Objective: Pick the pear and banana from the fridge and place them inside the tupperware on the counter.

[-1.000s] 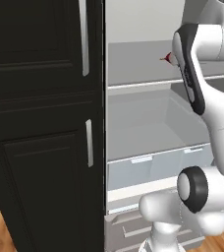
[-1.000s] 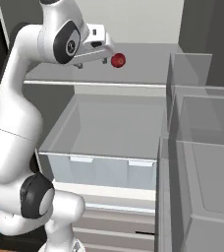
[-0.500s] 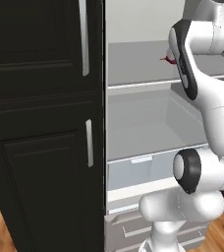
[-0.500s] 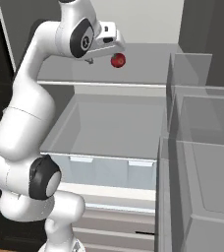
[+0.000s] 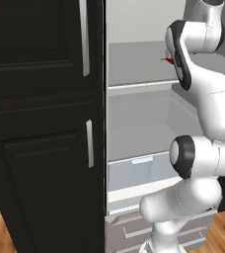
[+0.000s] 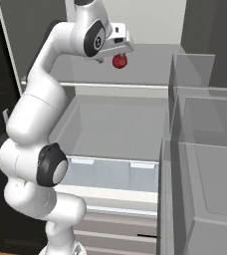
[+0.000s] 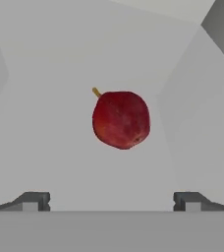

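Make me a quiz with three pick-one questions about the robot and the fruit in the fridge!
1. Where is the pear?
A. in the drawer
B. on the upper fridge shelf
C. on the floor

2. What colour is the pear?
A. dark red
B. green
C. yellow

3. How are the gripper's fingers?
A. shut on the pear
B. shut and empty
C. wide open, pear not held

Answers:
1. B, the right base view shows it sitting on the top shelf under the hand.
2. A, the hand view shows red skin with a short yellowish stem.
3. C, in the hand view the two fingers stand far apart and the pear lies ahead of them, untouched.
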Robot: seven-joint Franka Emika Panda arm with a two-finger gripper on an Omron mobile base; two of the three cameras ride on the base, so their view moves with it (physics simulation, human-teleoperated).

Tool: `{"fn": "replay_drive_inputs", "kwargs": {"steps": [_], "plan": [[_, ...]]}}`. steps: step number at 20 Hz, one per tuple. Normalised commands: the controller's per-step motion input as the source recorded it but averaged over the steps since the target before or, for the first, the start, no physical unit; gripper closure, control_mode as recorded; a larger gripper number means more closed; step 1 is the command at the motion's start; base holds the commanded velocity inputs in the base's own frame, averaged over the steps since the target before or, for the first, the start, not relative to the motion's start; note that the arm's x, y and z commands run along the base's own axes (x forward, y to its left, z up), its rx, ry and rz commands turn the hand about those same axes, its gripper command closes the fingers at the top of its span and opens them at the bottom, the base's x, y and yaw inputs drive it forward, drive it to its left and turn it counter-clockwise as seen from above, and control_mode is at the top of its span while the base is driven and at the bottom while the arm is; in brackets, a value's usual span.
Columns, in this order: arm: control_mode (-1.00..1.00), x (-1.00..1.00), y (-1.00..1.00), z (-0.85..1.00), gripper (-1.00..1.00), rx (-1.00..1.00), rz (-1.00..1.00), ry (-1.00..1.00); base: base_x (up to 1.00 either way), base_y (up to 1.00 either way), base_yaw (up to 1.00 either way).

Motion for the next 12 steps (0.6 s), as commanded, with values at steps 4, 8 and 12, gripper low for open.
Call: {"fn": "replay_drive_inputs", "kwargs": {"steps": [4, 8, 12], "plan": [[-1.0, 0.48, -0.03, -0.14, -1.0, 0.0, 0.0, 0.0, 0.0, 0.0, 0.0], [-1.0, 0.49, -0.03, -0.07, -1.0, 0.0, 0.0, 0.0, 0.0, 0.0, 0.0], [-1.0, 0.45, -0.05, -0.05, -1.0, 0.0, 0.0, 0.0, 0.0, 0.0, 0.0]]}}
